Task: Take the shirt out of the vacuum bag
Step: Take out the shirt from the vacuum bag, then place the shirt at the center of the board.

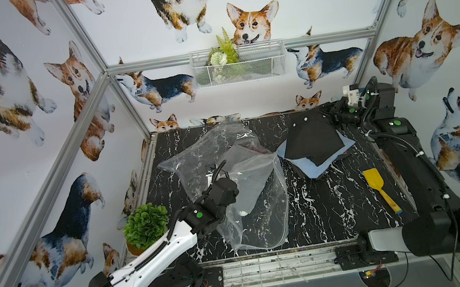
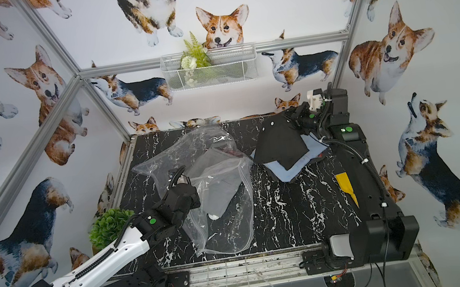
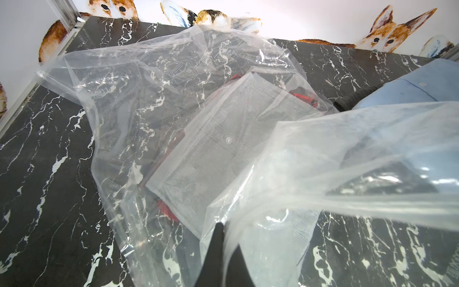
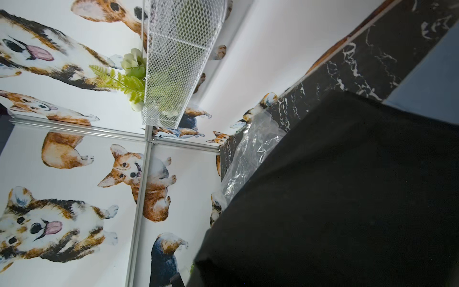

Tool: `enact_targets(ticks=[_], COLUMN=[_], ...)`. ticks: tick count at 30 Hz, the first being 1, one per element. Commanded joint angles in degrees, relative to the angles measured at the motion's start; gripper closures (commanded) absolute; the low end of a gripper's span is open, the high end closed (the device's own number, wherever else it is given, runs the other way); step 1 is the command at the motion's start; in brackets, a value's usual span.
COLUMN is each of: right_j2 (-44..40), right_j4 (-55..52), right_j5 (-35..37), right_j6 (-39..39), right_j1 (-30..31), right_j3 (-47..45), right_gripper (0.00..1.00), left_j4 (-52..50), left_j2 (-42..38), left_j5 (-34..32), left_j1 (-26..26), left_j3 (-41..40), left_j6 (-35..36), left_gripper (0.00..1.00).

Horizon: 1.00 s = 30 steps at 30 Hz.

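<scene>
At the far left edge of the black marbled table (image 1: pixel 317 217) stood a small potted plant (image 1: pixel 145 225). Just beside it, the left gripper (image 3: pixel 222 231) hung over the vacuum bag (image 1: pixel 252 231). In its wrist view, the dark fingers were pressed together on a fold of the clear film, which stood up off the table there.

The bag lay crumpled across the middle-left of the table. One end pointed toward the back wall and the other toward the front edge, with its small white valve (image 1: pixel 244 212) showing near the front. Through the plastic I could see a grey folded garment (image 1: pixel 248 187) with something red (image 3: pixel 303 98) next to it. I could not tell whether these sat inside the bag or under it.

To the right of the bag, a black shirt (image 1: pixel 309 139) with white snaps lay outside it, on top of a light blue cloth (image 1: pixel 320 165). The right gripper (image 1: pixel 326 112) held the shirt's far corner up off the table near the back right corner, its fingers closed on the shirt's edge. Further right lay a yellow spatula (image 1: pixel 379 188), close to the right arm.
</scene>
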Motion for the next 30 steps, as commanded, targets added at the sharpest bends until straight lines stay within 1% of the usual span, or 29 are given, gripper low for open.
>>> enact_targets(ticks=[1,3,5,8,11,13,15,21,24,27,28,29,30], right_j2=[3.7,6.7,8.8,10.0,10.6,10.6,10.6,10.1,9.5,8.3,7.9,7.5,7.1], right_j4=[2.7,1.3,0.5,6.6,17.4,21.3,22.0,27.2,24.9,20.1,19.0,18.3,18.0], right_j5=[-0.3,-0.3,0.8,1.2,0.8,2.3,4.7,6.0,7.5,10.8,11.7,12.3,12.8], right_j6=[-0.4,-2.1,-4.2,-3.8,-0.6,-0.8,-2.5,-2.2,-5.1,-9.1,-10.0,-10.5,-10.7], right_j1=[-0.4,-0.5,-0.6,-2.0,-3.6,-3.9,-3.9,-3.9,-3.9,-4.1,-4.2,-4.4,-4.5], right_j3=[6.0,10.3,11.5,5.1,-6.8,-12.7,-16.6,-25.5,-26.5,-26.3,-26.2,-26.1,-26.2], right_gripper=[1.0,1.0,1.0,1.0,1.0,1.0,1.0,1.0,1.0,1.0,0.95,0.87,0.74], left_j4=[-1.9,-2.3,-2.6,-2.7,-2.5,-2.5,-2.4,-1.9,-1.8,-1.7,-1.5,-1.3,-1.3], left_j2=[-0.9,-1.4,-1.7,-2.2,-2.3,-2.2,-1.9,-1.3,-0.9,-0.9,-0.9,-0.9,-0.9], left_j5=[-1.3,-1.6,-1.7,-1.7,-1.6,-1.6,-1.5,-1.0,-0.8,-0.5,-0.4,-0.3,-0.3], left_j1=[0.1,0.1,0.1,0.1,0.1,0.1,0.1,0.1,0.1,0.1,0.1,0.1,0.2], left_j3=[-0.5,-0.6,-0.9,-1.4,-1.8,-1.9,-1.8,-1.4,-1.1,-1.3,-1.4,-1.4,-1.6], left_j6=[-1.3,-1.3,-1.1,-1.2,-1.3,-1.2,-1.2,-1.0,-0.9,-1.0,-1.1,-1.2,-1.3], left_gripper=[1.0,1.0,1.0,1.0,1.0,1.0,1.0,1.0,1.0,1.0,1.0,1.0,1.0])
